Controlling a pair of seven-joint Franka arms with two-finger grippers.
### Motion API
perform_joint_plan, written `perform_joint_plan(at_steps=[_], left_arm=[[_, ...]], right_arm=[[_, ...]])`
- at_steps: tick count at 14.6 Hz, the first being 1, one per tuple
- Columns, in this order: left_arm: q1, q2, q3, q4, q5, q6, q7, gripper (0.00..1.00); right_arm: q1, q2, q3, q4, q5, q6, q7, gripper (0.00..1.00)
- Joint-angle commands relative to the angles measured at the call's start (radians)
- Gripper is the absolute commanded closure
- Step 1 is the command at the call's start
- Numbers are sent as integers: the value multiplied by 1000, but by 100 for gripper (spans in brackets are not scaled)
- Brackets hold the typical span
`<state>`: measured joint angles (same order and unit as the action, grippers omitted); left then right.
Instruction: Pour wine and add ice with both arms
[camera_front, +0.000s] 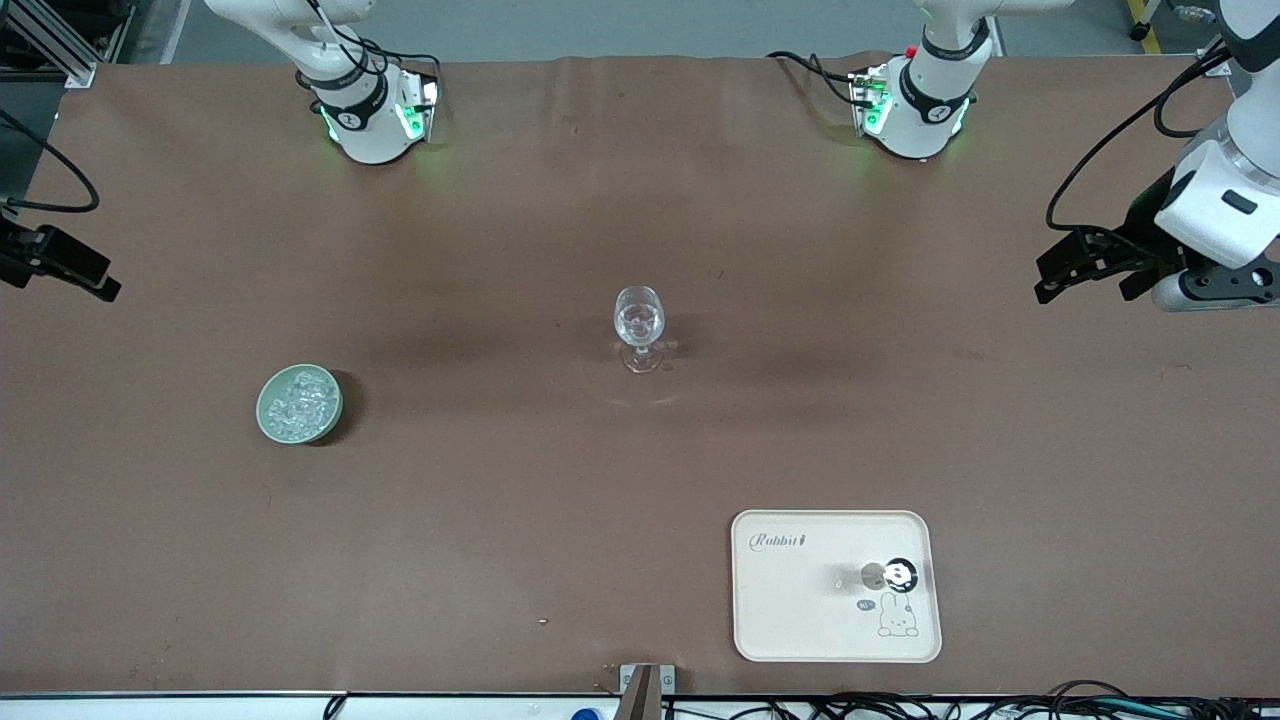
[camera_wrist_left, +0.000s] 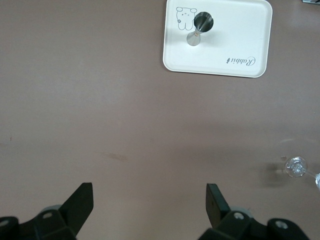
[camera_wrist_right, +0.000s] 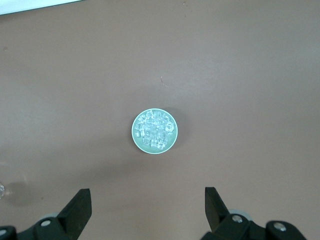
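Both grippers hung wide open, holding nothing — the left gripper (camera_front: 1090, 270) and right gripper (camera_front: 60, 265) above opposite table ends. Ice (camera_front: 299, 402) filled a green bowl (camera_front: 266, 420); the wine glass (camera_front: 639, 325) stood mid-table.

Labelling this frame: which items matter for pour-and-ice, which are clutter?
Job:
wine glass, mid-table
ice in green bowl
metal jigger on rabbit tray
left gripper, right gripper, both up, jaws open

Clutter:
cables at table edge
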<state>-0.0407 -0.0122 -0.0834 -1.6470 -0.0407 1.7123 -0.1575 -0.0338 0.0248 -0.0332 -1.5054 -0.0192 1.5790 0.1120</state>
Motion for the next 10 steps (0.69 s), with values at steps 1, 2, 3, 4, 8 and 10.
perform_joint_plan(at_steps=[1,2,3,4,8,10], left_arm=[[-1,9,1,19,19,-26,19,1],[2,8,-1,19,21,-26,24,1],[2,9,1,19,21,-26,44,1],[2,11,-1,21,21,-28,62,1],[2,11,-7,24,68,-65,75,1],[2,11,-9,24,73,-71,75,1]], right_arm=[[-20,-22,9,-21,22,-10,-29,0],[-15,-22,7,-21,22,-14,-29,0],[-12,-22,6,-21,22,-14,-29,0],[-12,-22,6,-21,22,-14,-29,0],[-17,-23,7,-21,22,-16,-29,0],[-17,-22,7,-21,22,-14,-29,0]])
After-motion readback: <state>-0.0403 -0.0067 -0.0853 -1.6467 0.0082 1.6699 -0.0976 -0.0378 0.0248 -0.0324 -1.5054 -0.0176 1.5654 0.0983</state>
